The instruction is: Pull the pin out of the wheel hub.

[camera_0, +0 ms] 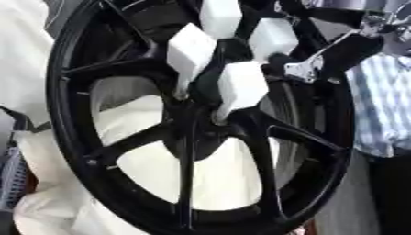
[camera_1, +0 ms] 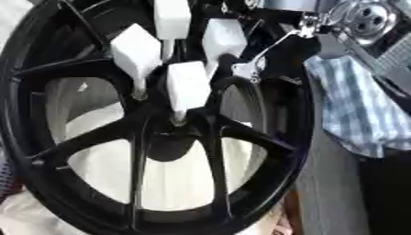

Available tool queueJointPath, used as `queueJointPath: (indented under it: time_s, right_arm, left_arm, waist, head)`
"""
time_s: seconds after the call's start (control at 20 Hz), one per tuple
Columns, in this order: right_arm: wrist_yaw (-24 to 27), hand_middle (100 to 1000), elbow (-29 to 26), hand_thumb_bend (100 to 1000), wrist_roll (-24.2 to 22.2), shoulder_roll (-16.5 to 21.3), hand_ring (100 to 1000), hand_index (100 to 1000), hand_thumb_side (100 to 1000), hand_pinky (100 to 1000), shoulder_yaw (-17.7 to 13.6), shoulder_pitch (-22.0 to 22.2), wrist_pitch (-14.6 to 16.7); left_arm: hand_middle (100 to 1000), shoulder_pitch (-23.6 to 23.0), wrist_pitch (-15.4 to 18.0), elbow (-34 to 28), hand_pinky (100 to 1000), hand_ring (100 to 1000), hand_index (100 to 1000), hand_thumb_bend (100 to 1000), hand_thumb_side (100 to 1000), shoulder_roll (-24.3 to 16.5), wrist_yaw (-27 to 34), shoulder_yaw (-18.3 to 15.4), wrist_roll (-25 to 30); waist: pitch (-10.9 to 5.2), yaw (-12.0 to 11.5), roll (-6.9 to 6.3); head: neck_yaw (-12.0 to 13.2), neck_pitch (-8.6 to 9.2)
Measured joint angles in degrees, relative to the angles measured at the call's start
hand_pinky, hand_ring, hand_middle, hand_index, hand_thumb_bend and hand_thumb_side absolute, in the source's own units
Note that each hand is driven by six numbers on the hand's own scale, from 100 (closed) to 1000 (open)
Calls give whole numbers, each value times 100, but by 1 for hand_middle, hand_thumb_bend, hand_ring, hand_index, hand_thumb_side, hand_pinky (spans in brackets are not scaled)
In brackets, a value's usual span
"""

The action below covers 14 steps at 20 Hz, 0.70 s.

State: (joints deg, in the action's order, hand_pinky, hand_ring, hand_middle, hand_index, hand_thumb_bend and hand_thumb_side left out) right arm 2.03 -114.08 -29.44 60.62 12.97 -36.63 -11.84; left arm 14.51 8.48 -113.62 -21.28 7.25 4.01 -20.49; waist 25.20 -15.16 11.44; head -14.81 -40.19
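Note:
A large black spoked wheel hub [camera_0: 192, 137] lies flat and fills both views. Several white blocky pins stick out of its centre, among them one on the left [camera_0: 190, 50], one lowest and nearest the hub middle [camera_0: 241, 85], one at the top [camera_0: 221, 16] and one on the right [camera_0: 273, 39]. My right hand [camera_0: 317, 64], black with a silver bracket, comes in from the upper right and sits just beside the right-hand pin, against the wheel's spokes. Its grip is hidden in the dark shapes. My left hand shows in no view.
White cloth or bagging [camera_0: 48, 202] lies behind and below the wheel. A blue-and-white checked cloth lies at the right edge. A grey-blue basket edge [camera_0: 9, 179] shows at the far left.

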Motion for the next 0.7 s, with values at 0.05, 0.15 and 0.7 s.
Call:
queueJointPath:
  time_s: [0.05,0.15,0.7]
  right_arm:
    - [60,327,0,100,8,33,710,416,215,832,-27,-8,13]
    - [168,320,0,100,0,121,705,410,216,825,-89,-10,50]
    - [819,331,0,100,655,756,716,426,199,839,-1306,1315,390]
  left_arm:
    - [572,-4,4,0,667,767,768,100,752,0,3,0,4]
    - [572,-29,9,0,667,767,768,100,750,0,7,-1,8]
    - [574,-126,83,0,669,770,768,100,734,0,37,-84,-36]
  waist:
    - [-16,7,-22]
    - [-66,43,-72]
    - [-220,507,-469]
  head:
    - [-22,0]
    - [-57,0]
    - [202,0]
